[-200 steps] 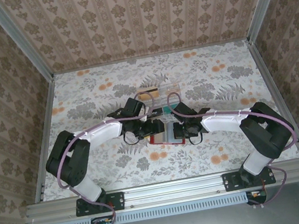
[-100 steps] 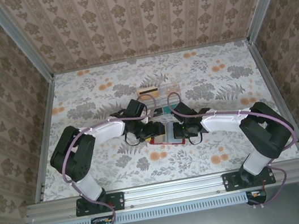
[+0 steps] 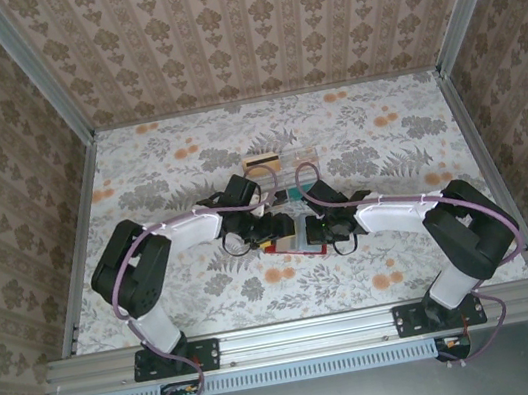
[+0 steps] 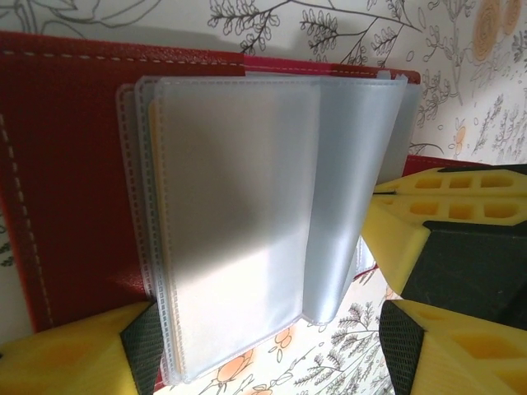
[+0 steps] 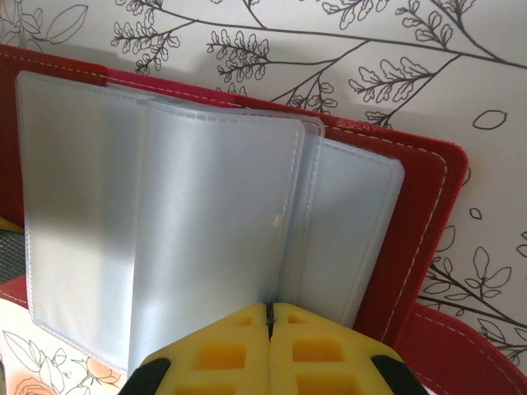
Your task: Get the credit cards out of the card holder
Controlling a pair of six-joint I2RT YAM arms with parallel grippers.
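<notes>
The left fingers (image 4: 74, 362) stand wide apart, one on each side of the fan of clear sleeves (image 4: 239, 206), gripping nothing; over the last second the left gripper (image 4: 263, 333) has barely moved and still hangs right over the open pages of the card holder (image 4: 66, 164), as the top view shows. The right gripper (image 5: 268, 325) has not shifted in that time: its fingers are pressed together on the edge of one clear sleeve, lifting that leaf and keeping the red holder open. The holder lies flat on the flowered table (image 3: 141, 188), between the two wrists. One tan credit card (image 3: 259, 162) with a dark stripe lies on the far side of the holder, already out. A faint yellowish edge shows through the sleeves in the left wrist view; whether that is a second card I cannot tell. My reading: the left arm is in place to reach into the next sleeve, so the job looks partly done
</notes>
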